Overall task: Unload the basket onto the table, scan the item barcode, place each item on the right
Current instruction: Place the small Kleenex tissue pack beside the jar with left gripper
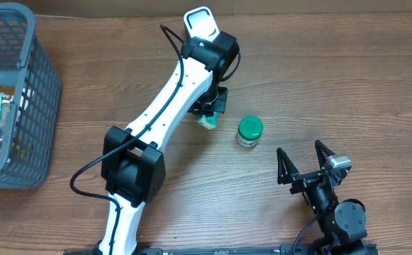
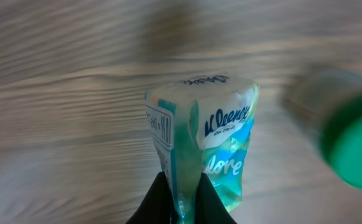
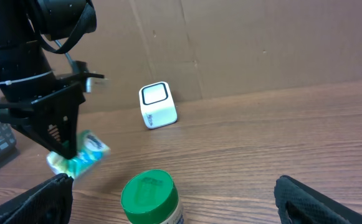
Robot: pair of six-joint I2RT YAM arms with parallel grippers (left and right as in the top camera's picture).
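Tissue pack (image 2: pixel 205 143): pinched by one edge in the left claw (image 2: pixel 181 200), which is clamped tight on it. Right claw (image 1: pixel 303 159): fingers spread wide, well apart from the pack. Green-lidded jar (image 1: pixel 249 131): on the surface (image 1: pixel 347 78), between the two claws.

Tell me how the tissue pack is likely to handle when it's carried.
The tissue pack is probably soft and light: the left end effector pinches only its film edge, which creases. It may sag or swing, since it hangs tilted in the right wrist view. The glossy wrap could slip.
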